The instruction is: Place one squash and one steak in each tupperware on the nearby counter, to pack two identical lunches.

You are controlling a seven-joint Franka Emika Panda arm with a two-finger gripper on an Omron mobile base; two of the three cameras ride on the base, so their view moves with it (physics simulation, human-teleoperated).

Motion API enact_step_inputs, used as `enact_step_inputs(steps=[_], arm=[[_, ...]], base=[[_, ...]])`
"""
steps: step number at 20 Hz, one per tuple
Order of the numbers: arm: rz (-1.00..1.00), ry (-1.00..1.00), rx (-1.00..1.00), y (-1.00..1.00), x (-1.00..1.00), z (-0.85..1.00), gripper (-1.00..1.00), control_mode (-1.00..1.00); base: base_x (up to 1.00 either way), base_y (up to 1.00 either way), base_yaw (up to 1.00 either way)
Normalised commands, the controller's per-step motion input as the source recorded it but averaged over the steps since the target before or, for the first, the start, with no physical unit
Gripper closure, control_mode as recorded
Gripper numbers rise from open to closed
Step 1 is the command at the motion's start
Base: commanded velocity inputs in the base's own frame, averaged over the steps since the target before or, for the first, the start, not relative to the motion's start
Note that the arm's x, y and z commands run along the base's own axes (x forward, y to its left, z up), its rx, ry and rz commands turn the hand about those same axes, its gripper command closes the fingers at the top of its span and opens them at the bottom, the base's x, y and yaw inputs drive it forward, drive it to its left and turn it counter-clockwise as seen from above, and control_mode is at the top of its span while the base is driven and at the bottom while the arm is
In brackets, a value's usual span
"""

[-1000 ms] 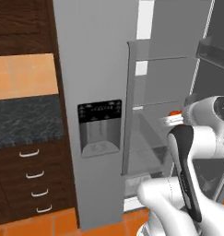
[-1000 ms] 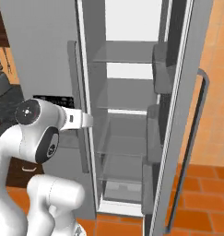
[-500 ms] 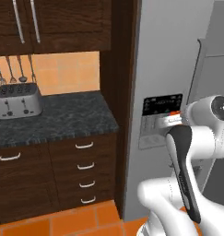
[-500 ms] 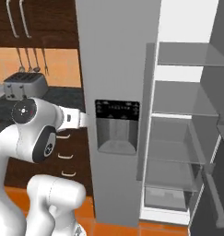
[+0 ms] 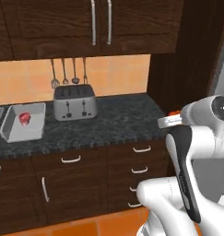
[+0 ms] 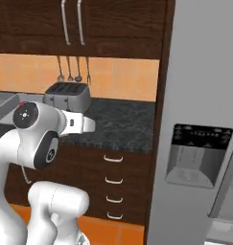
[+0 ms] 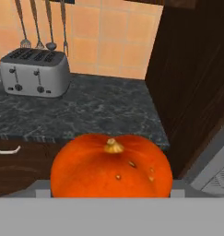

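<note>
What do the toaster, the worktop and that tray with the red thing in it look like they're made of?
The toaster looks like brushed metal: silver-grey with soft highlights and dark slots on top. The counter looks like polished stone, dark grey-black with pale speckles and veins. The tupperware looks like matte light-grey plastic, though thin metal can't be ruled out; it is plain, with sloping sides. The steak in it looks like raw red meat.

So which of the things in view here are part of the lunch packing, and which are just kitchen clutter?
Part of the job:
- squash, in the jaws
- tray on the left of the counter
- red piece of meat lying in that tray

Just lying about:
- toaster
- utensils hanging on the wall
- fridge
- drawers and upper cupboards
</note>
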Motion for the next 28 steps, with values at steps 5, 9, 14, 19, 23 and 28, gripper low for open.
enact_step_inputs(steps=[5,9,14,19,23,28], arm=[[0.00,0.00,0.00,0.00,0.00,0.00,1.00,1.00],[0.00,0.00,0.00,0.00,0.00,0.00,1.00,1.00],[0.00,0.00,0.00,0.00,0.00,0.00,1.00,1.00],[0.00,0.00,0.00,0.00,0.00,0.00,1.00,1.00],[-0.03,0.09,-0.04,0.23,0.07,-0.16,1.00,-1.00],[-0.09,0.31,-0.03,-0.10,0.23,-0.40,1.00,-1.00]], base=[[0.44,1.00,-0.04],[0.42,1.00,-0.09],[0.59,1.00,-0.08],[0.69,1.00,-0.06],[0.39,0.75,-0.06],[0.00,0.00,0.00]])
